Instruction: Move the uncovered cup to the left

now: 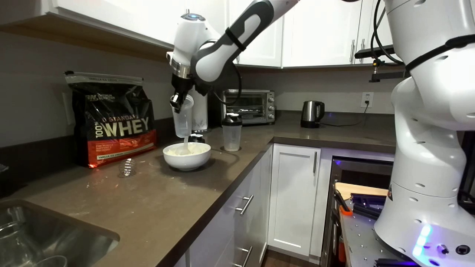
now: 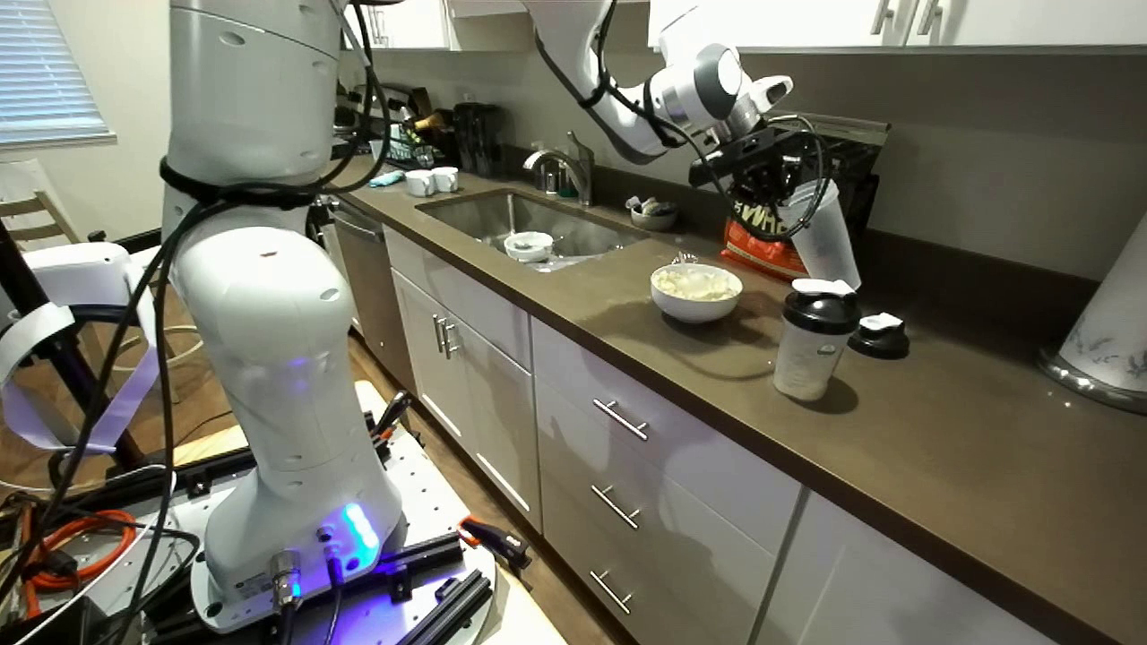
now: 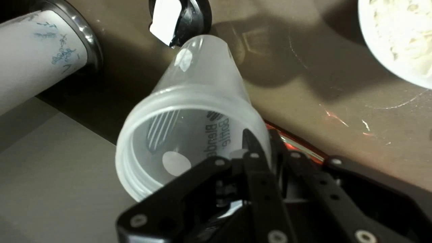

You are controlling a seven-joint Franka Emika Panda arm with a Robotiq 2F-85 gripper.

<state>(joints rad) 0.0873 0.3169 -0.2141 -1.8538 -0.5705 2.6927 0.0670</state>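
I count one black-lidded plastic shaker (image 2: 808, 360), one tall whitish plastic tumbler (image 1: 183, 120), rim pinched in the near-closed black gripper (image 3: 265, 145).

Bag (image 1: 114, 120), in an exterior view: lg. letters read "100% WHEY", w/ "STANDARD" directly above & "ON" nr. the top; "VANILLA ICE CREAM" ran along the top strip & again nr. the btm. Remaining sm. print was too blurred to read. In an exterior view, the bag (image 2: 763, 254) showed "WHEY" in part. Wrist view: the cup (image 3: 189, 125) bore "Blende" & "Bottle".
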